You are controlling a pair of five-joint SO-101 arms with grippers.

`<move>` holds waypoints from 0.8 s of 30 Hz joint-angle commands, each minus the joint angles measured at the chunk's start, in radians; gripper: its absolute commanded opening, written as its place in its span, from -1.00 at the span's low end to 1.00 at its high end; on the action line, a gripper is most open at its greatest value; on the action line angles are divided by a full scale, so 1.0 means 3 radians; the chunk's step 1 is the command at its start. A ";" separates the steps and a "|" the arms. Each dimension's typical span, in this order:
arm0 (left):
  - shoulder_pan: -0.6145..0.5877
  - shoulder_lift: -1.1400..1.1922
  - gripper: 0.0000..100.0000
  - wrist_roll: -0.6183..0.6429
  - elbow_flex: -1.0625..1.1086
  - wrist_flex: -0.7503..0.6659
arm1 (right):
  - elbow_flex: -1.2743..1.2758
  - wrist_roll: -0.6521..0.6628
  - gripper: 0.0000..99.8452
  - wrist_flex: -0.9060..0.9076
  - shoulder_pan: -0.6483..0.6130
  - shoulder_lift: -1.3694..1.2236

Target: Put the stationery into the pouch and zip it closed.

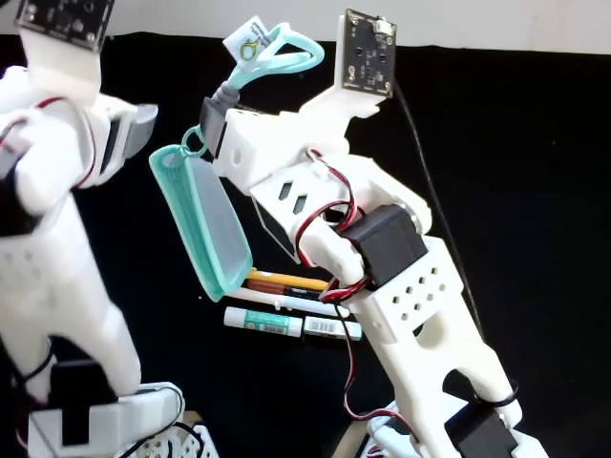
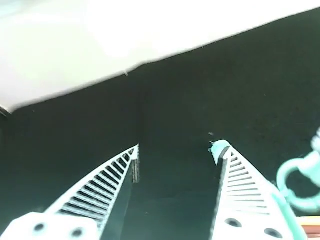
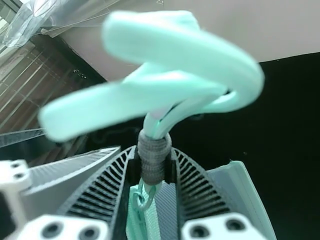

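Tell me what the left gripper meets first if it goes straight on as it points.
The left gripper, open, points at the black table; likely that first, though depth is unclear. The pouch's ring sits off to one side.

The high camera sat above the two arms and looked down at the black table (image 1: 535,191), quite near. The left wrist camera looked out along the left gripper (image 2: 175,147), across the table to a pale strip (image 2: 75,45) past its edge. The right wrist camera looked along the right gripper (image 3: 152,150), very close to the mint strap (image 3: 165,75). The high view showed that strap too.
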State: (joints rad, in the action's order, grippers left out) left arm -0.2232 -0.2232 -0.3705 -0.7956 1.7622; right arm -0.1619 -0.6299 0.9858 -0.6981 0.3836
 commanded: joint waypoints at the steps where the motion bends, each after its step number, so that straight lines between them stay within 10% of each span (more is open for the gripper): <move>1: -0.0008 -0.0335 -0.46 -0.0240 0.0171 0.0015 | -0.0008 0.0051 -0.99 -0.0084 0.0054 0.0008; 24: 0.0309 -0.0376 -0.47 -0.0511 0.0811 -0.0210 | -0.0003 0.0051 -0.99 -0.0069 0.0054 0.0008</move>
State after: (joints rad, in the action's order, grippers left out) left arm -0.1465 -0.3598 -0.5148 -0.5547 1.7269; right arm -0.1588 -0.6299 0.9843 -0.6981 0.3836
